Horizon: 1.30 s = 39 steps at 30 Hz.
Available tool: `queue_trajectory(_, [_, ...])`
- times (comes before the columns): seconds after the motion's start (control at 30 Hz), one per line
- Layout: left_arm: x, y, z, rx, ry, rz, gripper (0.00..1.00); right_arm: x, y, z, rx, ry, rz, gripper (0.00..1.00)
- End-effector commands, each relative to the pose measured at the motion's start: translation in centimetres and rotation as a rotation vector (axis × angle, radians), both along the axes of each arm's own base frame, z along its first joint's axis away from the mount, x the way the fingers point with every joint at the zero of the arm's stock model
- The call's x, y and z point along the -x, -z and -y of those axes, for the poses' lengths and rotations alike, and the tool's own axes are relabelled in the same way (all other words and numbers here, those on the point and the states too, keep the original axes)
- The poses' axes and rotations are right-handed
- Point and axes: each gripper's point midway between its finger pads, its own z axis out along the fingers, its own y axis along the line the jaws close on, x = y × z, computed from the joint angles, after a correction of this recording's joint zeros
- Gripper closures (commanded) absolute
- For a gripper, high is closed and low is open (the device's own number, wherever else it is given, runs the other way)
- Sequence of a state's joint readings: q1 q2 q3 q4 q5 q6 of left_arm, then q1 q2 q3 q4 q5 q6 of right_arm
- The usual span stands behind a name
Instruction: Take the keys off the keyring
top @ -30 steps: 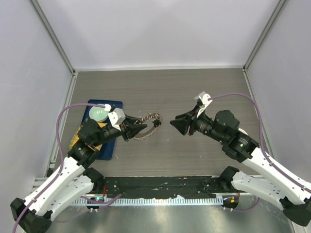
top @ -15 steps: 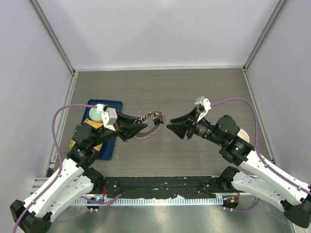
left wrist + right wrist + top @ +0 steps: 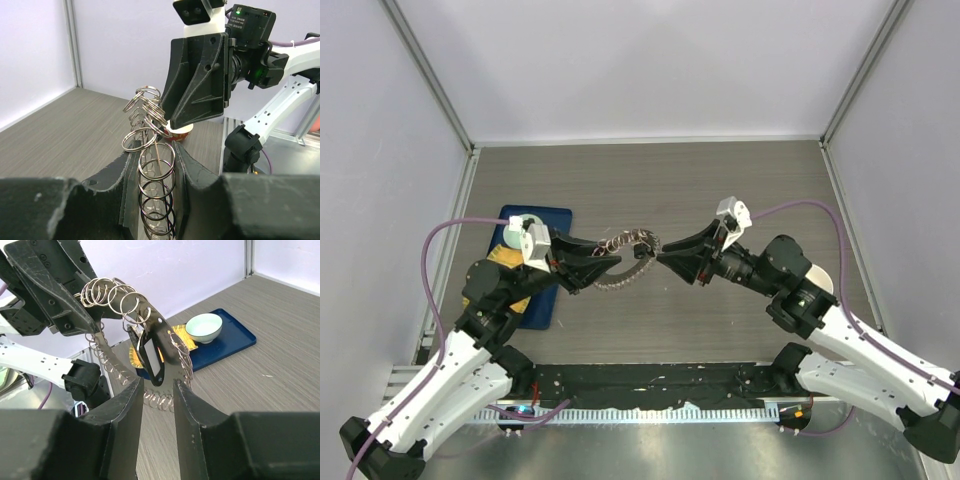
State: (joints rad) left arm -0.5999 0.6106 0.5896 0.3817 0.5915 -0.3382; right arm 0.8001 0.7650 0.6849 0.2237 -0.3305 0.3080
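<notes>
Grey table, white walls. We see left gripper clamped on keyring; right gripper jaws slightly apart at key — pinching coils instead, we risk yanking keyring free.

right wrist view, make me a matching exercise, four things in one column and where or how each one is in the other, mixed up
Things:
1 keyring
2 key
3 bowl
4 right gripper

States:
a sitting on the blue tray
b clamped in the left gripper
c jaws apart, holding nothing
d dangling from the keyring

Pairs: 1-b; 2-d; 3-a; 4-c
</notes>
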Motion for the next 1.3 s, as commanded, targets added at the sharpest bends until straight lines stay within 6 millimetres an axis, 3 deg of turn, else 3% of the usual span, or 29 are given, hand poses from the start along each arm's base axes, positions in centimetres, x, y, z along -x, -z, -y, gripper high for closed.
queue_trajectory(0.0, [0.3, -2.5, -0.6, 0.08, -0.023, 0.063, 1.0, -0.4, -3.1, -0.5, -0.031, 0.026, 0.066, 0.64])
queue_trajectory(0.63, [0.1, -2.4, -0.7, 0.087, -0.03, 0.042, 1.0, -2.1, -1.9, -2.7, 0.158, 0.216, 0.162, 0.71])
queue_trajectory(0.83, [0.1, -2.2, -0.7, 0.08, -0.031, 0.041, 1.0, -2.3, -1.2, -2.7, 0.2, 0.253, 0.189, 0.77])
queue_trajectory(1.27, [0.1, -2.0, -0.6, 0.068, -0.025, 0.039, 1.0, -2.5, -0.7, -2.2, 0.259, 0.276, 0.234, 0.75])
